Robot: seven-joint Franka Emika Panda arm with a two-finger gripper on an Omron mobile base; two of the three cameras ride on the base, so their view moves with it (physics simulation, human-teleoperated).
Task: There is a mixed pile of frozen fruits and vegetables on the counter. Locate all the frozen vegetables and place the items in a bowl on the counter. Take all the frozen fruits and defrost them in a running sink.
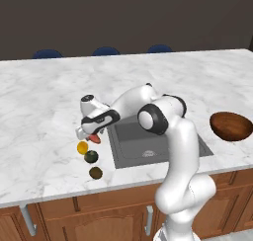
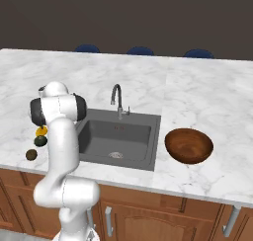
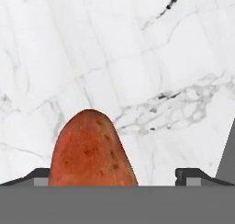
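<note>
Right before our claw (image 1: 90,136) sits the red-orange piece (image 3: 92,149) on the white bench (image 3: 137,58). Its fingers do not grip it.

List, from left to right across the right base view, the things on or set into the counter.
olive-brown ball → dark green ball → yellow ball → sink → bowl

Bowl (image 2: 189,145) right of sink (image 2: 117,136)

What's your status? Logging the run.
Gripper over red-orange piece, not gripped. Bowl empty, across the sink. Three balls on counter.
</note>
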